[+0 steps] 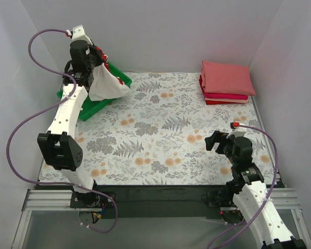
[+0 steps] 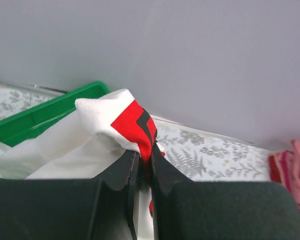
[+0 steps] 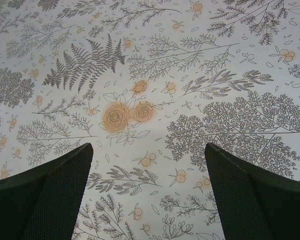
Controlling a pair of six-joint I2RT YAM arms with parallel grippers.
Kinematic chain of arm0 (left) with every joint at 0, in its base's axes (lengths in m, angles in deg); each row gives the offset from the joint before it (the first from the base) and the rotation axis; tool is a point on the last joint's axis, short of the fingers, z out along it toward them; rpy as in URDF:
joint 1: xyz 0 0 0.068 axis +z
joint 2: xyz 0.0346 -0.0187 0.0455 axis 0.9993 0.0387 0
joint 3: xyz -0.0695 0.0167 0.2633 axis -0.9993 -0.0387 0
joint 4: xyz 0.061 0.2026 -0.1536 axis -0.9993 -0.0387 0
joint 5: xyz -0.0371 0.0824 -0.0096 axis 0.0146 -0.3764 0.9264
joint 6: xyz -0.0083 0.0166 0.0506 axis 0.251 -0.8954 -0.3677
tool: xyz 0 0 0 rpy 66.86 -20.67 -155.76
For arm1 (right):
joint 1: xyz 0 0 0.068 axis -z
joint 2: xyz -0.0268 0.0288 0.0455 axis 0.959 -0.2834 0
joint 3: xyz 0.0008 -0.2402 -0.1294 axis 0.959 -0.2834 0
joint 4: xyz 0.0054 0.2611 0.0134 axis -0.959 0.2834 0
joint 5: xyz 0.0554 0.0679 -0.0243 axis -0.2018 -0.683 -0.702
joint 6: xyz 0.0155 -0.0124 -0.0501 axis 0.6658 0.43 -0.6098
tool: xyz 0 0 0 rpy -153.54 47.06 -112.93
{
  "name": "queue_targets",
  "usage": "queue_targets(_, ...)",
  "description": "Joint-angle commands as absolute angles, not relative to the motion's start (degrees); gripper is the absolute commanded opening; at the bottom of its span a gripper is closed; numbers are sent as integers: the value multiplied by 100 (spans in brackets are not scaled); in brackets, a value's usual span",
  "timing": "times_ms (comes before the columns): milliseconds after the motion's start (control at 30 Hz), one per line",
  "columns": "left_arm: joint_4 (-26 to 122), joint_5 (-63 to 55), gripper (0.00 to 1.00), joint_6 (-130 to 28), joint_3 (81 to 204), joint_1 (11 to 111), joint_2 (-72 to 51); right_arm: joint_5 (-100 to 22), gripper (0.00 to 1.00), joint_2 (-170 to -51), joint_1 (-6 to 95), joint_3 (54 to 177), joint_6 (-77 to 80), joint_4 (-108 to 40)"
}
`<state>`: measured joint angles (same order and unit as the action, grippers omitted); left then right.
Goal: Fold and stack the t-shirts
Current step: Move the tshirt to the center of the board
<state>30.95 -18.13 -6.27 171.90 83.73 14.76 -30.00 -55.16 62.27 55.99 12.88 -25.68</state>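
My left gripper (image 1: 99, 61) is shut on the white t-shirt with the red print (image 1: 108, 83) and holds it up over the green tray at the back left. In the left wrist view my gripper (image 2: 145, 156) pinches a bunched fold of the white and red t-shirt (image 2: 121, 117). A stack of folded t-shirts (image 1: 226, 82), salmon-pink on top with red and cream below, lies at the back right and shows at the edge of the left wrist view (image 2: 296, 167). My right gripper (image 1: 212, 141) is open and empty above the tablecloth at the front right; in the right wrist view (image 3: 149, 150) only cloth lies between its fingers.
The green plastic tray (image 1: 93, 109) stands at the back left under the hanging shirt and also shows in the left wrist view (image 2: 40, 116). The floral tablecloth (image 1: 160, 129) covers the table. Grey walls close in the left, back and right sides.
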Motion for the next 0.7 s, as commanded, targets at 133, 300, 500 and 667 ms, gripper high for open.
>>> queue_targets(133, 3426, -2592, 0, -1336, 17075, 6847, 175, -2953, 98, -5370, 6229, 5492, 1261, -2802)
queue_targets(300, 3409, -1725, 0, -1117, 17014, 6450, -378, -2944, 98, -5309, 6229, 5475, 1270, -2802)
queue_targets(500, 2952, -791, 0, -923, 17251, 5738, -186, -2935, 98, -5265, 6229, 5457, 1297, -2802)
queue_targets(667, 2873, -1037, 0, -1221, 17418, 4737, 121, -2908, 98, -5194, 6229, 5431, 1297, -2811)
